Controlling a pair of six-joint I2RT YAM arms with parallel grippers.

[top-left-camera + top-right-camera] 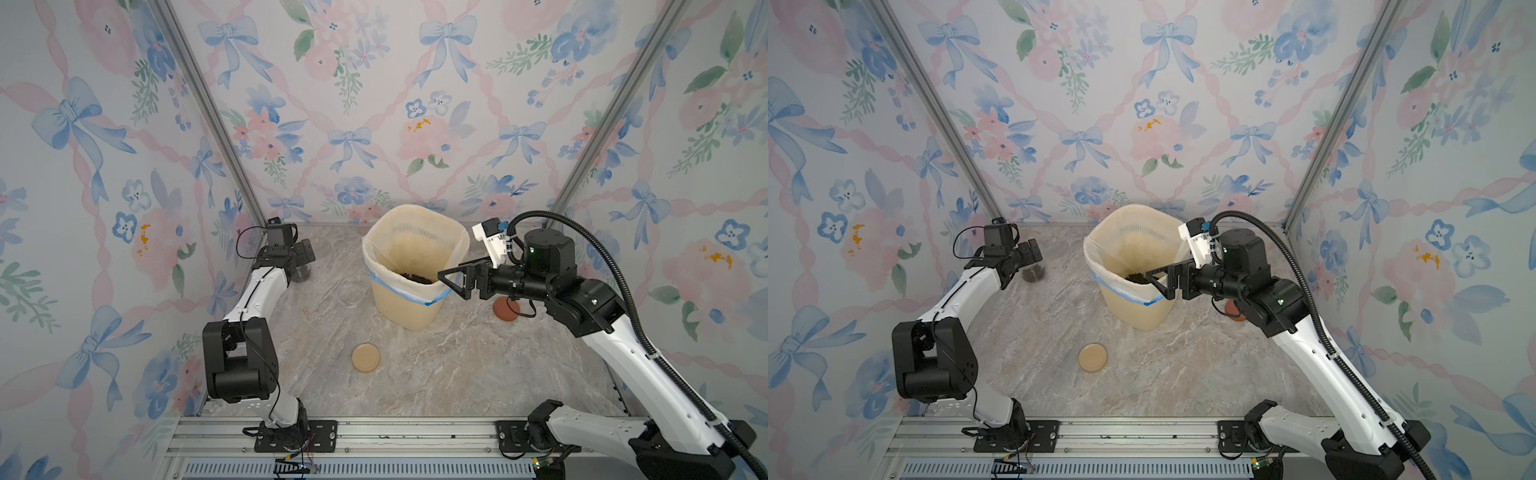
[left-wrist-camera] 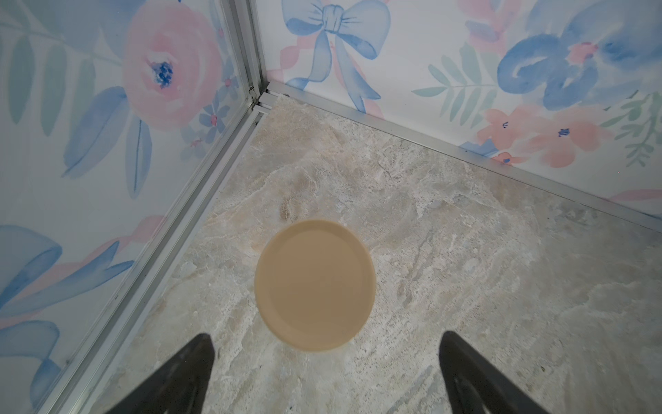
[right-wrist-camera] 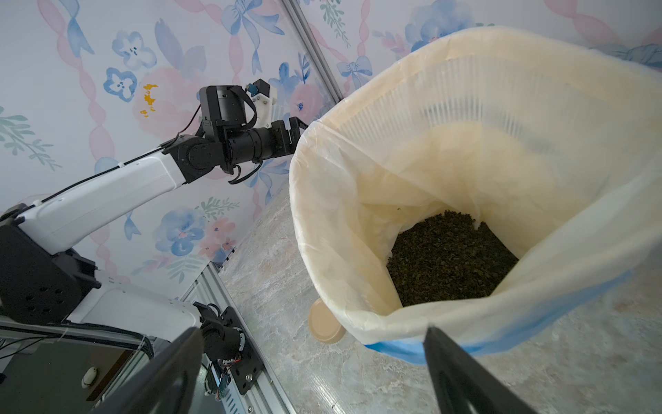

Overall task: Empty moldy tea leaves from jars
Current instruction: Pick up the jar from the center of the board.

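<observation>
Left wrist view: spread left end effector (image 2: 326, 336) is hovering over flat round tan lid (image 2: 314, 285).
Lid grasp: probably needing centred descent, even rim pinch.

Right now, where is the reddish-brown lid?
In both top views the reddish-brown lid lies on the table, right of the cream bin, partly under the right arm.

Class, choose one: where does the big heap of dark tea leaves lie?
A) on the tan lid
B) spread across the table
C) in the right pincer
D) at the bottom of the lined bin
D: the tea leaves lie heaped at the bottom of the bin.
</observation>
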